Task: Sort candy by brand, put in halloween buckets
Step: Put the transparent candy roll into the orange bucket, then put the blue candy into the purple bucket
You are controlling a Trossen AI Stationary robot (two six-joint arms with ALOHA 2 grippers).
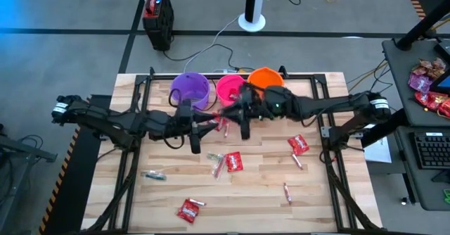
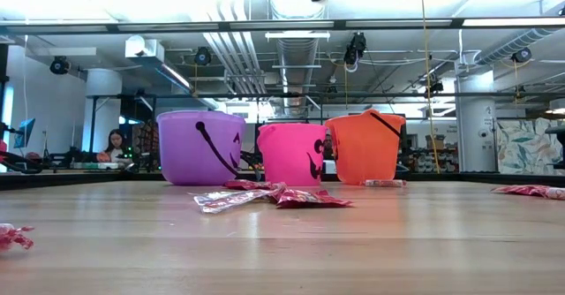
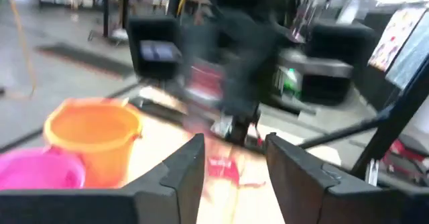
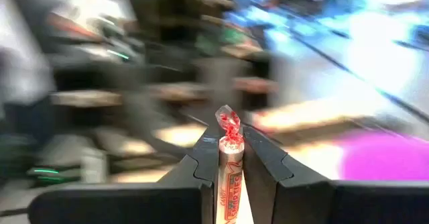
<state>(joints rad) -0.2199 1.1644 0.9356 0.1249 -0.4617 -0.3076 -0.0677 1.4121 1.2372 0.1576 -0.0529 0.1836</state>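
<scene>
The right tool point(image 4: 231, 158) is clamped on a thin pink-white candy stick with a twisted red-printed wrapper end point(image 4: 229, 143); the stick's long axis runs along the fingers, its twist poking out past the tips. In the high view this tool point(image 1: 242, 114) hangs above the wooden slatted bench point(image 1: 260, 193), just in front of the round pink plastic bucket point(image 1: 228, 87), with the round orange plastic bucket point(image 1: 266, 77) beside it toward the right arm's own side and the round purple plastic bucket point(image 1: 190, 87) on the other. The drop turns on that nearness: the pink pail lies a short reach ahead of the stick, though which pail suits this brand I cannot judge

The left tool point(image 3: 231, 177) stands partly open with nothing between its fingers; in the high view it point(image 1: 195, 138) sits in front of the purple bucket. A red squarish candy packet point(image 3: 221, 168) lies on the bench just ahead of its tips, so the left arm looks nearer that one

More candy lies loose: a second red packet point(image 1: 233, 162) mid-bench, another point(image 1: 298, 145) toward the right arm, another point(image 1: 188, 210) near the front edge, and a greenish stick point(image 1: 153, 175) toward the left

Both wrist views are motion-blurred, and in the high view the tools merge where the arms meet, but both tools are well above the bench
</scene>
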